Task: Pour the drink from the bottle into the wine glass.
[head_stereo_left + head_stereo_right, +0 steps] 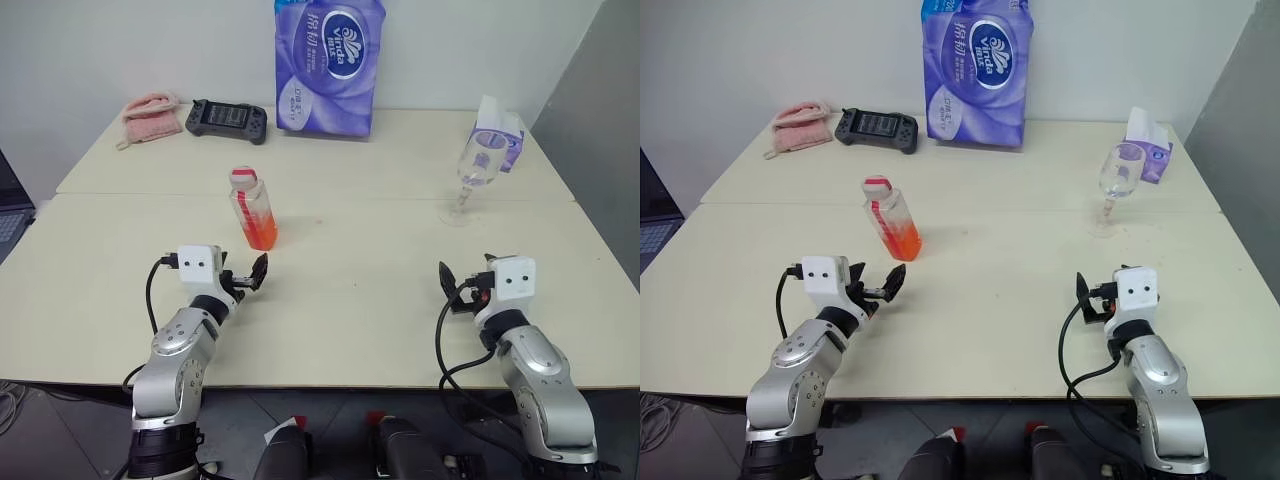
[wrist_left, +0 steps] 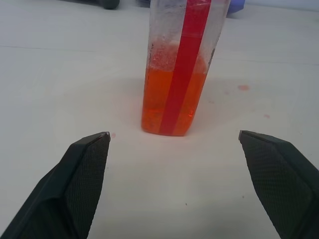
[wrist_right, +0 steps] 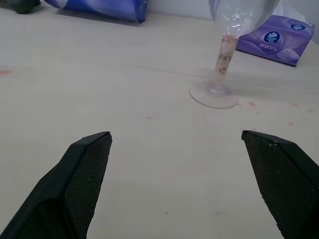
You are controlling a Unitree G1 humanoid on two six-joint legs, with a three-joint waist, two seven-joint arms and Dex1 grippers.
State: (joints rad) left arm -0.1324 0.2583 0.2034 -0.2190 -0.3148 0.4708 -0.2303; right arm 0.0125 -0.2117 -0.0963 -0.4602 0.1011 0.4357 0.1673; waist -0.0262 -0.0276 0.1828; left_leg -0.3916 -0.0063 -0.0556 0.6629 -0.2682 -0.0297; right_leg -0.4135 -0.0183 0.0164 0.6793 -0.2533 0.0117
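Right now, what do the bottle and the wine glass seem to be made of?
The bottle: probably thin clear plastic, since its walls look slightly cloudy and the orange drink shows through.
The wine glass: clear and glossy with bright highlights on bowl and foot, likely glass, though clear plastic is possible.
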